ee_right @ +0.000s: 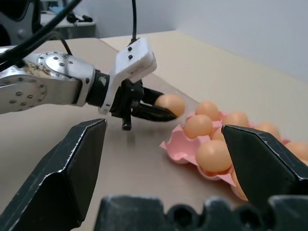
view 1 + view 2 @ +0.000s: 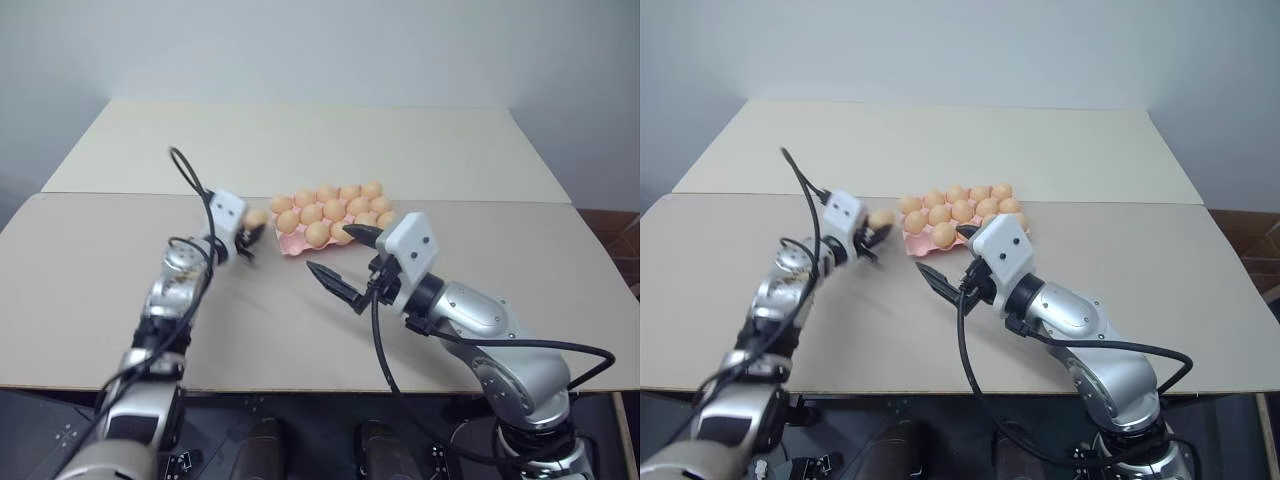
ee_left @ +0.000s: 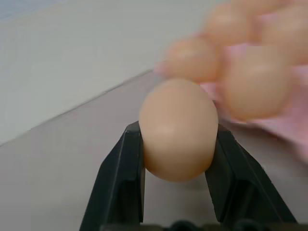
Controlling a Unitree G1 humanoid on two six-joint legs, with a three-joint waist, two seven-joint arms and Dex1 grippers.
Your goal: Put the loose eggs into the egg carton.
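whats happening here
A two-armed robot is loading eggs into a pink carton on a table. Its left gripper is shut on an egg, held just off the carton's near-left corner. The right gripper hangs open and empty in front of the carton. Most of the carton's cups already hold eggs.

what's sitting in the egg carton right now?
The egg carton holds rows of tan eggs, most cups filled. The near-left corner cup looks empty. The right gripper, open, covers the near right edge, so cups there can't be checked. The left gripper holds one egg beside it.
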